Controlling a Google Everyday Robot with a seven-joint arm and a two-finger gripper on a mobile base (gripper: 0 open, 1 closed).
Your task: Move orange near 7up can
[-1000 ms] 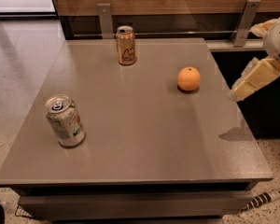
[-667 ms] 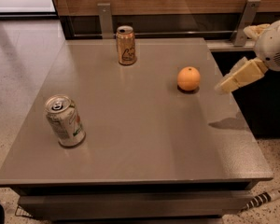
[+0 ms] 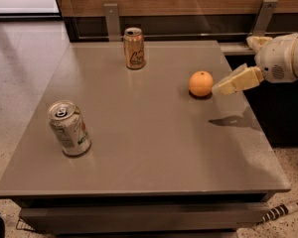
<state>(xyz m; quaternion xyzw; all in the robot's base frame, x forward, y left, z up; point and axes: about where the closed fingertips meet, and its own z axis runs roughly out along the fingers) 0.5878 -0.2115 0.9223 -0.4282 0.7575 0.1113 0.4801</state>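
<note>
The orange (image 3: 201,83) sits on the grey table (image 3: 149,148), right of its middle toward the back. The 7up can (image 3: 69,128), silvery-white with green and red markings, stands near the front left. My gripper (image 3: 223,88) comes in from the right edge, held a little above the table, with its pale fingers (image 3: 236,81) pointing left. Its tip is just to the right of the orange, very close to it. It holds nothing.
A tan-gold can (image 3: 134,48) stands upright at the back of the table, left of the orange. A wooden wall with metal brackets (image 3: 112,21) runs behind the table. A striped cable (image 3: 283,210) lies on the floor at the front right.
My gripper has moved left and slightly down, from beyond the table's right edge to right beside the orange. The orange and both cans have not moved.
</note>
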